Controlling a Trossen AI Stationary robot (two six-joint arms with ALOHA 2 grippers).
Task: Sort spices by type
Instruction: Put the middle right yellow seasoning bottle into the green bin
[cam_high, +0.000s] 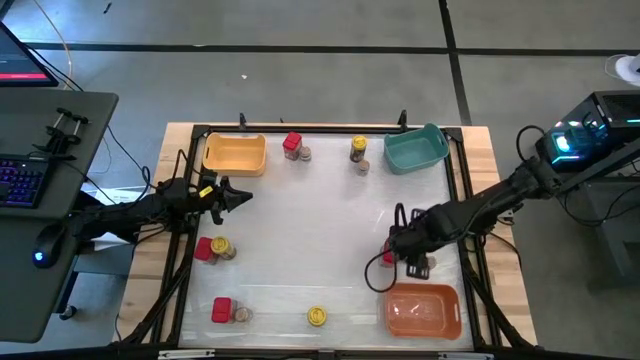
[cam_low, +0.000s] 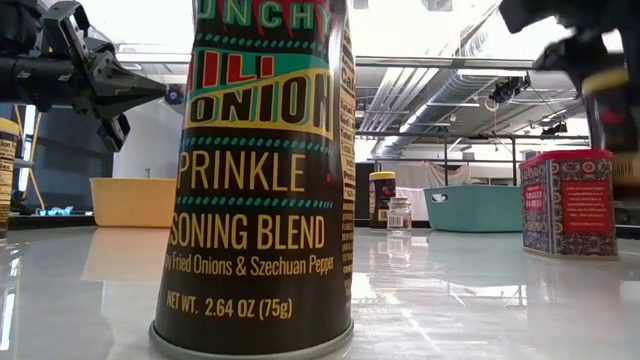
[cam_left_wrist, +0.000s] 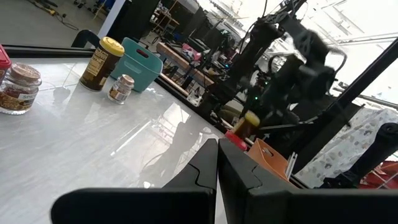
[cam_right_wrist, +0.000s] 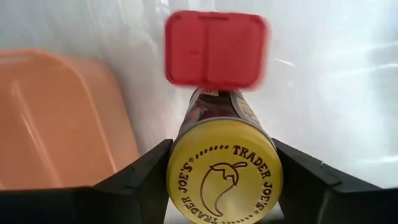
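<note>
The right tool (cam_right_wrist: 224, 171) is reaching down near the right side of the worktop (cam_high: 320, 240), its two fingers (cam_right_wrist: 140, 177) standing on either side of a yellow-lidded jar (cam_right_wrist: 224, 171) and pressing at the lid's edges, so it is gripping that jar. A red box (cam_right_wrist: 214, 48) is standing just beyond the jar, seemingly touching it, and the orange tray (cam_high: 423, 310) is lying just beside both, nearer the front edge. The left tool (cam_high: 238, 196) is hanging clenched and empty over the left side of the worktop, close to the yellow tray (cam_high: 235, 154) at the far left; the teal tray (cam_high: 415, 149) is sitting at the far right. Spices are standing in small clusters: a red box with a grey-brown jar (cam_high: 305, 154) at the far middle, a yellow-lidded jar with a grey-brown one just right of them, a red box beside a yellow-lidded jar at the left, a red box with a grey-brown jar at the near left, and a lone yellow-lidded jar (cam_high: 316, 316) at the near middle, filling the low view. Counting from above: four red boxes, four yellow-lidded jars, four grey-brown jars, three trays.
</note>
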